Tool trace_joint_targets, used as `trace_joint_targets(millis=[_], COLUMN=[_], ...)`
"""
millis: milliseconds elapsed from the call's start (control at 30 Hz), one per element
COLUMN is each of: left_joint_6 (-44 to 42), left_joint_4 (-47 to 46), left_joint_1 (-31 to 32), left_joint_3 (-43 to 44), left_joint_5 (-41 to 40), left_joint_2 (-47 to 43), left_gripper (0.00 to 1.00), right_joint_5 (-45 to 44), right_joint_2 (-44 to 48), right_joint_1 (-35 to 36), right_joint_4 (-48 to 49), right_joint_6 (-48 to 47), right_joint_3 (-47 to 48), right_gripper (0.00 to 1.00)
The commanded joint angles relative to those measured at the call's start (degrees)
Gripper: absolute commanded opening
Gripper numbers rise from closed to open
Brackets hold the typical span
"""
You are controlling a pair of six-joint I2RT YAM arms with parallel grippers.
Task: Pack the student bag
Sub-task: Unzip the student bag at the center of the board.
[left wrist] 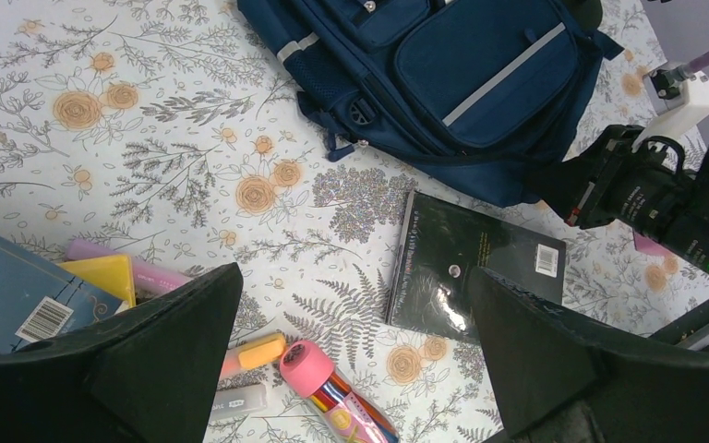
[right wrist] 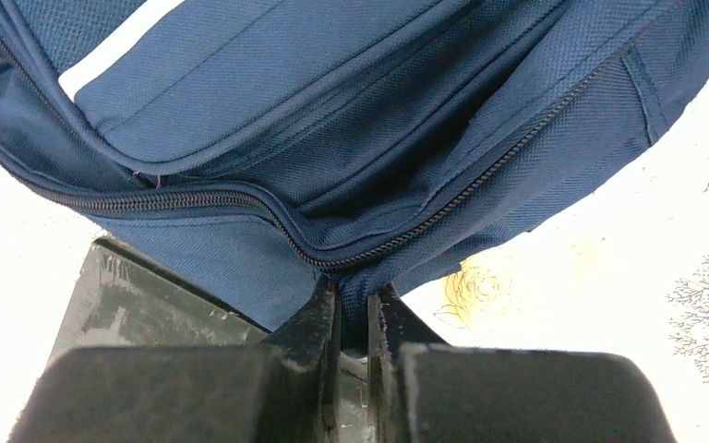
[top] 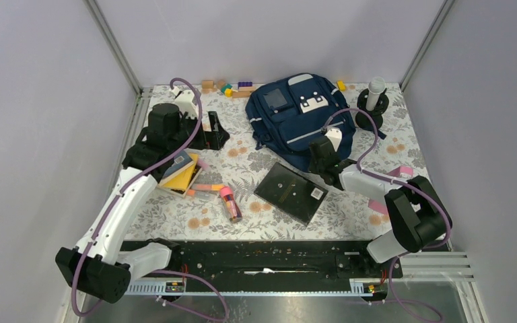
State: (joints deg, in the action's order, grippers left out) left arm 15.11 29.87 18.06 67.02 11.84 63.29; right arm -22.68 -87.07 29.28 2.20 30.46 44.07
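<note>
The student bag (top: 296, 118) lies flat at the far middle of the floral surface (top: 175, 215). The right pincer (right wrist: 355, 309) is clamped on the bag's near edge, at the zipper seam. The left pincer (left wrist: 351, 305) hangs with its jaws wide apart above the surface. 1 black book (top: 291, 192) lies just beside the bag's near edge.

Navy-blue student bag (top: 291, 124) flat at far centre, front pockets and reflective stripe upward.
</note>
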Motion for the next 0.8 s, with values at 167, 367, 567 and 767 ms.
trace_joint_targets(millis=[167,367,567,767], left_joint_6=[0.5,1.5,2.5,1.7], left_joint_4=[-2.8,-3.1,-5.8,-9.2], left_joint_1=[-0.1,-0.1,1.1,6.2], left_joint_3=[0.0,-0.3,-1.9,-6.0], left_joint_5=[2.8,3.8,6.8,3.4], left_joint_2=[0.9,1.7,1.9,1.4], left_gripper=[0.99,0.99,0.99,0.99], right_joint_5=[7.7,13.7,12.9,14.1], right_joint_2=[14.0,23.7,34.7,41.3], right_joint_1=[-0.4,0.9,3.8,3.8], right_joint_4=[-1.0,-12.4,-18.9,-20.3], right_joint_6=[-5.6,-6.6,-2.8,1.2], right_joint_3=[0.6,-1.2,-7.7,-13.1], right_gripper=[0.00,0.00,0.00,0.00])
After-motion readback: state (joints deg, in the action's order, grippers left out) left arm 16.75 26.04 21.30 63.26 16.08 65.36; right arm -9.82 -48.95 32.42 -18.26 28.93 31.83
